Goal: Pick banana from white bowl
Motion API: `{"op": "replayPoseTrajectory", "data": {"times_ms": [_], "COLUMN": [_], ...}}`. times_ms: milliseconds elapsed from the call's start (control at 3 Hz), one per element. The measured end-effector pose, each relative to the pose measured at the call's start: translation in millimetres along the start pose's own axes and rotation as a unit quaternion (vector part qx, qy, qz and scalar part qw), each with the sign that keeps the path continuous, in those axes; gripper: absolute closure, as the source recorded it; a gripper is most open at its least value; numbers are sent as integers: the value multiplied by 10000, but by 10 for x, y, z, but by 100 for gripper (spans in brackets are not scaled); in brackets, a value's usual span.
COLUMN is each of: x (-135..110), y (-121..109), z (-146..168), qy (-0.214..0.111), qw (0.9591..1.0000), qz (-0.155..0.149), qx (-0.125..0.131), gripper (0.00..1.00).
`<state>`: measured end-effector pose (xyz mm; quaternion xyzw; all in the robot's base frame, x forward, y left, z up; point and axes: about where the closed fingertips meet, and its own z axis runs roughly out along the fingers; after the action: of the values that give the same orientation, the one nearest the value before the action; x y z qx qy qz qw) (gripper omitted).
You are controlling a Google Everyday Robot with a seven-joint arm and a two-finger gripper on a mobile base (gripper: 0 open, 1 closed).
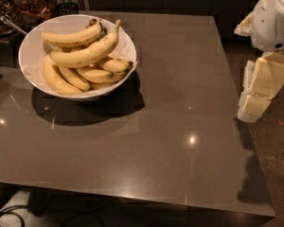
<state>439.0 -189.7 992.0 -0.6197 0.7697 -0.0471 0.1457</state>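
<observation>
The banana point(90, 52) is the longest and thickest one. It lies across the top of the bunch in the white bowl point(29, 51), its pale stem pointing up and right. The bowl stands on the far left of the grey table point(180, 103). A slimmer banana point(71, 37) lies behind it, and several shorter ones lie beneath. My gripper point(255, 103) hangs off the table's right edge, far to the right of the bowl, pointing down and holding nothing I can see.
The white arm housing point(274, 18) rises above the gripper at the upper right. Dark containers and a metal spoon handle point(12, 25) sit behind the bowl at the far left. Cables point(4, 214) lie on the floor below the table's front edge.
</observation>
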Motion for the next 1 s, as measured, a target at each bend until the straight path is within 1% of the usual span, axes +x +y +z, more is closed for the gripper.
{"op": "replayPoseTrajectory", "data": {"times_ms": [333, 667, 1000], "x": [-466, -888, -980], "y": [60, 77, 37], "z": [-38, -33, -75], "qy": [191, 261, 141], "qw": [9989, 9952, 9951], "qz": [-420, -935, -973], "qx": [-62, -131, 33], "gripper": [0, 0, 0]}}
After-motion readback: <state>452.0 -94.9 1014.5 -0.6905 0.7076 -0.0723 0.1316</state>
